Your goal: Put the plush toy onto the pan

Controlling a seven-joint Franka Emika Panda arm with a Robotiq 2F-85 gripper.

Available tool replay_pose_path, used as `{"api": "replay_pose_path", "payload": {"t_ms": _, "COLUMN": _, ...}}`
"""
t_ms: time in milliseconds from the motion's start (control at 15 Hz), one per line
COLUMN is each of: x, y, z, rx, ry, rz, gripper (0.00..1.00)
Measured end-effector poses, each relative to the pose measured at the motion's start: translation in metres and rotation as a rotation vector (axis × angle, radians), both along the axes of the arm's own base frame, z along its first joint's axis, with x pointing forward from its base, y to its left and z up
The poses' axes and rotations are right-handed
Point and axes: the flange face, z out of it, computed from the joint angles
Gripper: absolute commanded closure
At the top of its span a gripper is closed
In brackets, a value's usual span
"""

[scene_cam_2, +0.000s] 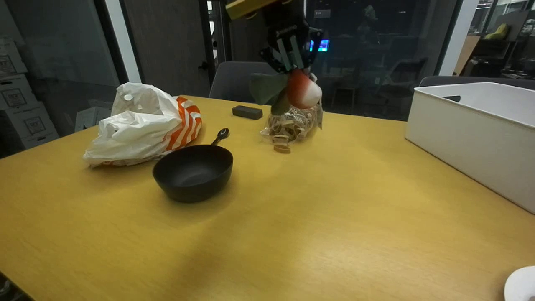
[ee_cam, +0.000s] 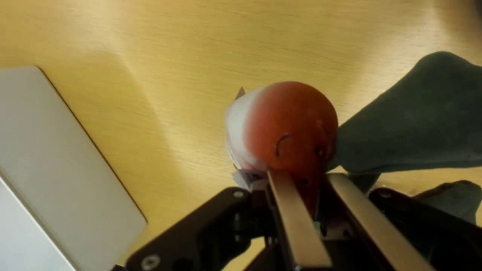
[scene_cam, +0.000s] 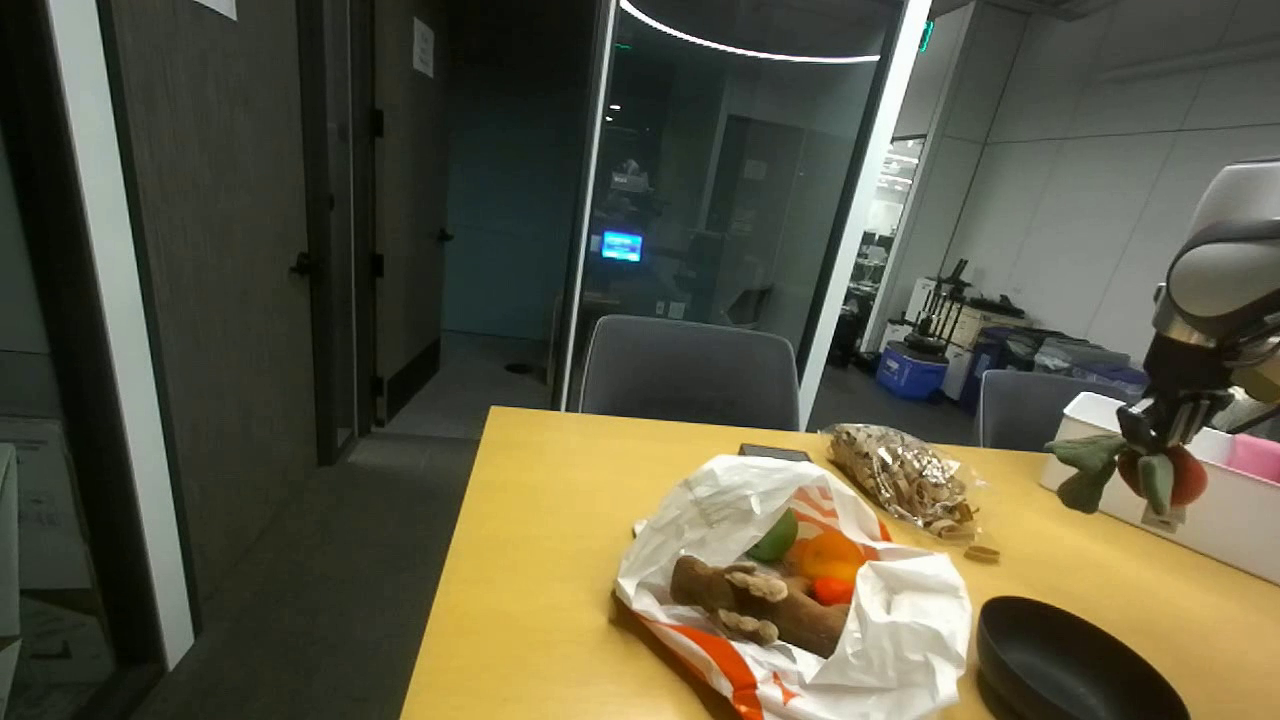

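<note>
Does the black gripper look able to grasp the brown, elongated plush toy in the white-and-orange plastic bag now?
Probably not yet: the gripper holds a rounded red-and-white toy with green leaves, which needs releasing first. The plush toy looks exposed in the open bag.

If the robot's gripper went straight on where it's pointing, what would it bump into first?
Probably the yellow table. The gripper points down, and the red-and-white toy it holds would likely touch there first. The white bin looks off to the side, though depth is hard to judge.
</note>
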Motion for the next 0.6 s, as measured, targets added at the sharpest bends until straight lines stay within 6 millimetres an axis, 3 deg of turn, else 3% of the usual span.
{"api": "replay_pose_path", "payload": {"t_ms": 600, "x": -0.064, "y": 0.121, "z": 0.008, "rx": -0.027, "ry": 0.088, "rz": 0.411, "gripper": 0.91}}
